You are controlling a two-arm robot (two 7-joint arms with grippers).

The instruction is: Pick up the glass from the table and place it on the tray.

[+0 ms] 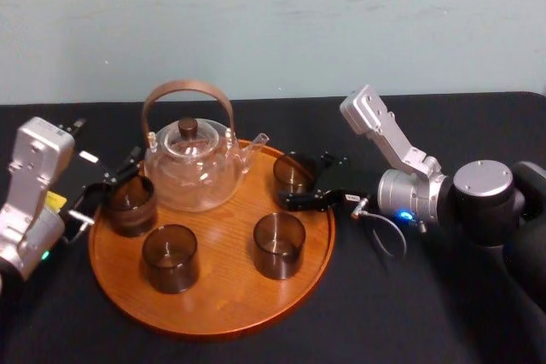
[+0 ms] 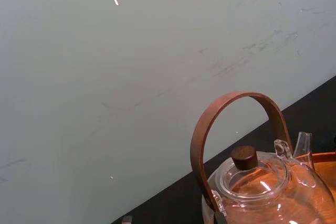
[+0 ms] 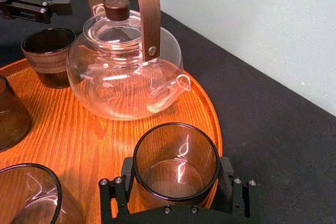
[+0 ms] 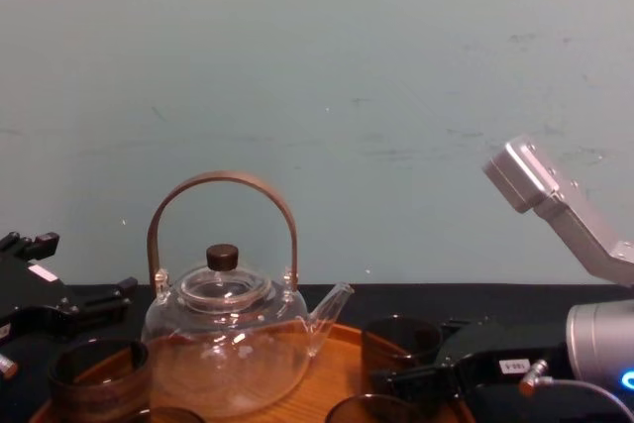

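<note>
Glass (image 1: 294,174) at the tray's (image 1: 213,300) right edge, right gripper (image 1: 307,181) open around it.
Head view: left gripper (image 1: 111,185) is hovering with jaws spread at the left edge. Right wrist view: fingers (image 3: 227,174) are spread around the glass, near the teapot (image 3: 126,72).

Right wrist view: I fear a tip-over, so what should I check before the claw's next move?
1. The right claw is open around the glass: ok.
2. The glass is inside the rim of the tray: ok, though close to it.
3. Its base rests on the tray: cannot tell.
4. It stands upright: ok.
5. It is apart from the teapot: ok.
6. The left claw is off at the tray's left edge: ok.
</note>
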